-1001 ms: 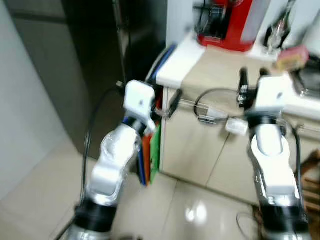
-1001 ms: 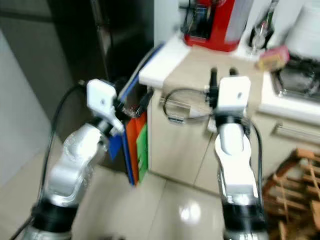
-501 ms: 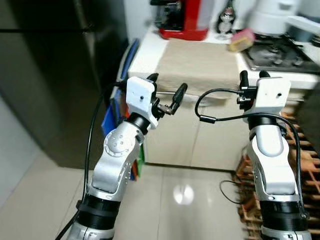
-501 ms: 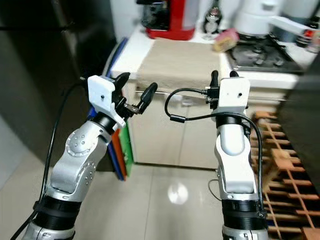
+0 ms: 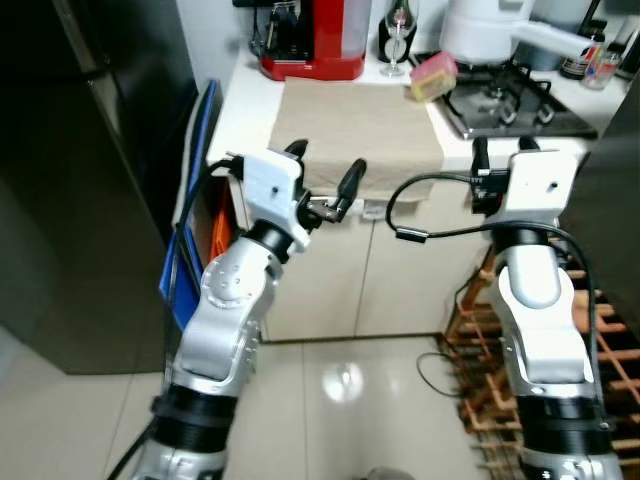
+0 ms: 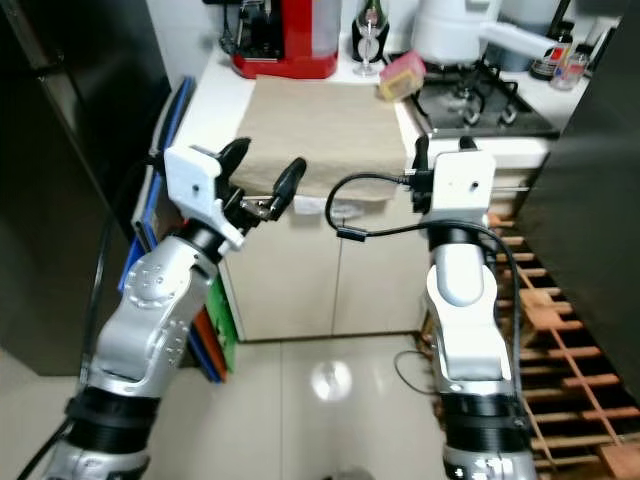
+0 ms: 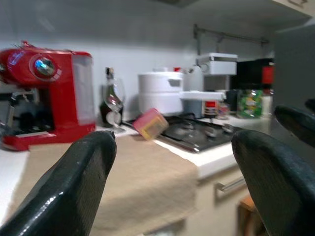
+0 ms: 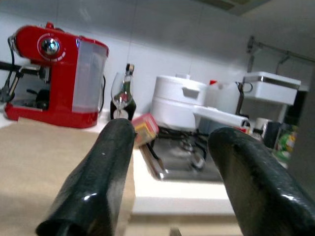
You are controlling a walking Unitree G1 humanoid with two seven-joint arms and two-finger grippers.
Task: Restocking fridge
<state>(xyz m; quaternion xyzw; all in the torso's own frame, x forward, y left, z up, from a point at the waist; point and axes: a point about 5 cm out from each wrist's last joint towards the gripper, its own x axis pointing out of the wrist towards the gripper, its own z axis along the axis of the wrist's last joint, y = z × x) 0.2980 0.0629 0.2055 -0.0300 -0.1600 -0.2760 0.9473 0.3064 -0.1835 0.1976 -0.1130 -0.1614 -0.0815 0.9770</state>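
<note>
I've got both arms up mid-frame facing the counter [image 5: 250, 100], left tool [image 5: 325, 180] and right tool [image 8: 172, 182] spread and empty, ready to grab; fridge [image 5: 70, 150] at left.

A red coffee machine [image 5: 305, 40] is standing at upper centre, a beige cloth [image 5: 355, 125] lying below it, a pink box [image 5: 432, 77] to its right, blue boards [image 5: 190, 240] leaning at left.

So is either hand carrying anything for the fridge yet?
No. The left hand and the right hand are both open with nothing between their fingers, raised in front of the counter.
</note>
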